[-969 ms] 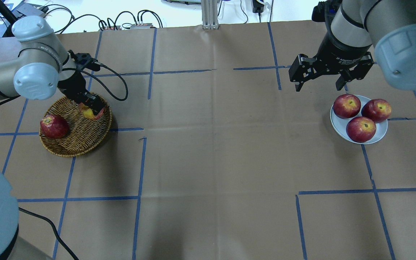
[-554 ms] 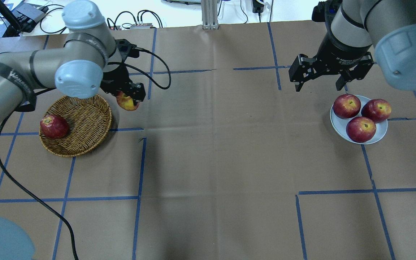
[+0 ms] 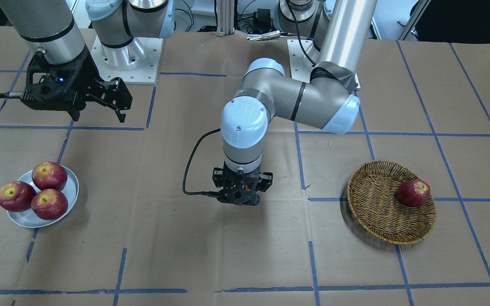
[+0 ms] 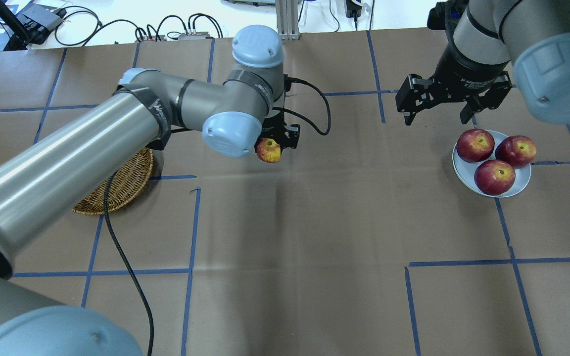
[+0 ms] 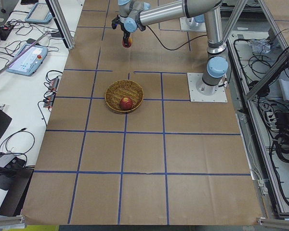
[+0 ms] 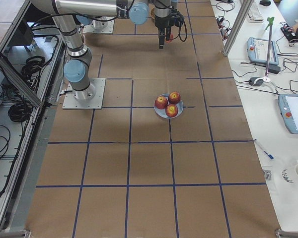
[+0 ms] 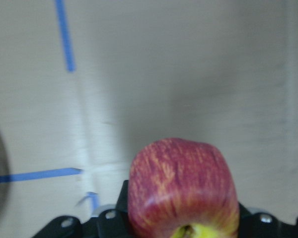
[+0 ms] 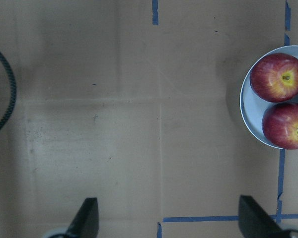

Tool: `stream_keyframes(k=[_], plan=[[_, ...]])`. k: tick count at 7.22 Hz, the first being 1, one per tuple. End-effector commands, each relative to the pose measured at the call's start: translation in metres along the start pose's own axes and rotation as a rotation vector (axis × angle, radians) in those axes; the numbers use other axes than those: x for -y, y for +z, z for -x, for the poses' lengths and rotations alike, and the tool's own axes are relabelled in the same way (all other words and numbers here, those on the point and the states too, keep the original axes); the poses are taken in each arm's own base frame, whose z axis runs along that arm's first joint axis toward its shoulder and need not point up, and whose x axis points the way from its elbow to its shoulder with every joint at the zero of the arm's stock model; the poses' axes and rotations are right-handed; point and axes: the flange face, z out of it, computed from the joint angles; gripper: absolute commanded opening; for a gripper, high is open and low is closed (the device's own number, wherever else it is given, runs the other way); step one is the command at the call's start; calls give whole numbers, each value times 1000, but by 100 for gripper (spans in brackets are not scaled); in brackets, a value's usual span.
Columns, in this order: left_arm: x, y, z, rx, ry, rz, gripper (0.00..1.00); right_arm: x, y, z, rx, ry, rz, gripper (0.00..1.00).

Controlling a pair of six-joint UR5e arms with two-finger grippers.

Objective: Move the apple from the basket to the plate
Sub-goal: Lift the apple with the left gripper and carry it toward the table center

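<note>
My left gripper is shut on the streaky pinkish-red apple and holds it above the middle of the table, to the right of the wicker basket. The apple sits at the bottom middle of the left wrist view, its yellow stem hollow facing the camera. The basket holds one darker red apple. The silvery plate on the right carries three glossy dark-red apples. My right gripper hangs open and empty just behind the plate's left side; the plate sits at the right edge of its wrist view.
The table is covered in brown paper with blue tape lines. The left arm's black cable trails across the near left of the table. Cables and boxes lie along the far edge.
My left gripper has lifted the streaky apple out of the basket and carried it right, to the table's middle. The right arm has not moved.
</note>
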Motion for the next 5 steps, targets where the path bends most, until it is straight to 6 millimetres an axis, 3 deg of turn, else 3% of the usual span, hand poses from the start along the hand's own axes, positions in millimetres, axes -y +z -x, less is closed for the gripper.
stream_keyframes(k=[1,5], plan=[[-1,28,-29,-1,19,4,36,0,0,0,0,0,0,100],[-8,55,-34,-13,28,47,38,0,0,0,0,0,0,100]])
